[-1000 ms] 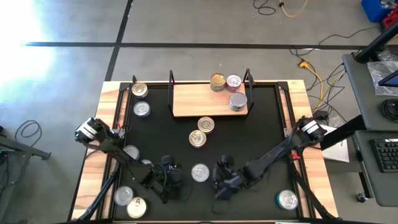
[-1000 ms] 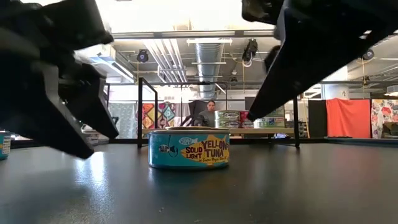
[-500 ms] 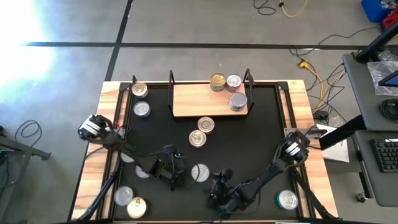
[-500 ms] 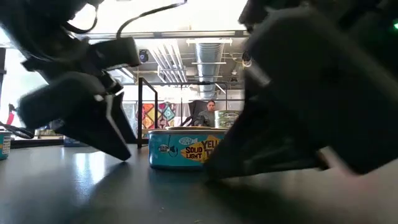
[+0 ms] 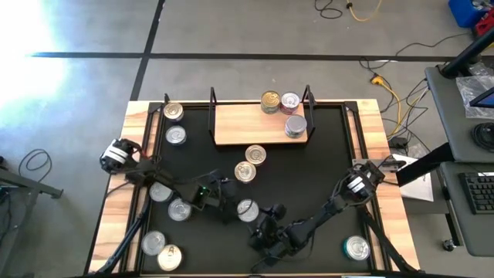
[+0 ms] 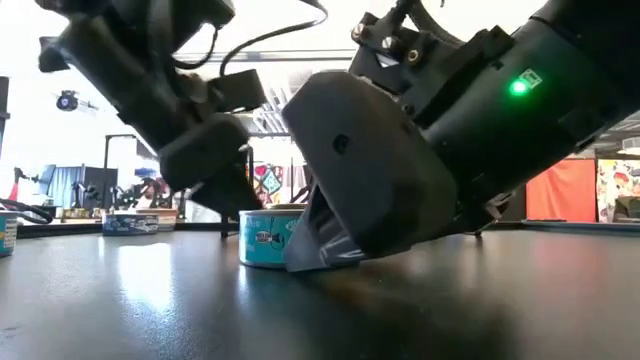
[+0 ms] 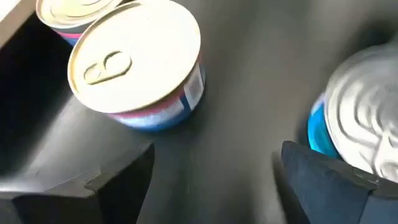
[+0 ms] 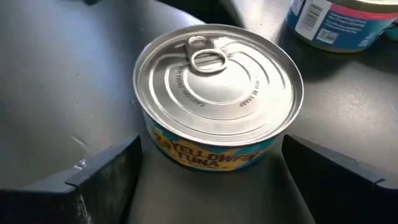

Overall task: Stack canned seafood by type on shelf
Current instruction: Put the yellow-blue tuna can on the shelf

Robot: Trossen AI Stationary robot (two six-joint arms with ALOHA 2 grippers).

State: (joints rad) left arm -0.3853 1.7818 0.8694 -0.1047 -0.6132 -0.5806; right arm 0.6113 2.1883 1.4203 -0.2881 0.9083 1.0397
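The tuna tin (image 8: 217, 102) sits on the black table (image 5: 324, 166), nearer its front edge, about halfway along. The right gripper (image 8: 208, 180) is wide open with the tin between its fingers, holding nothing yet. The left gripper (image 7: 214, 177) (also open and empty) is just beside it. The tin is hard, smooth and a bit heavy, so squeeze its round sides. The shelf (image 5: 239, 123) at the back edge has bare room.
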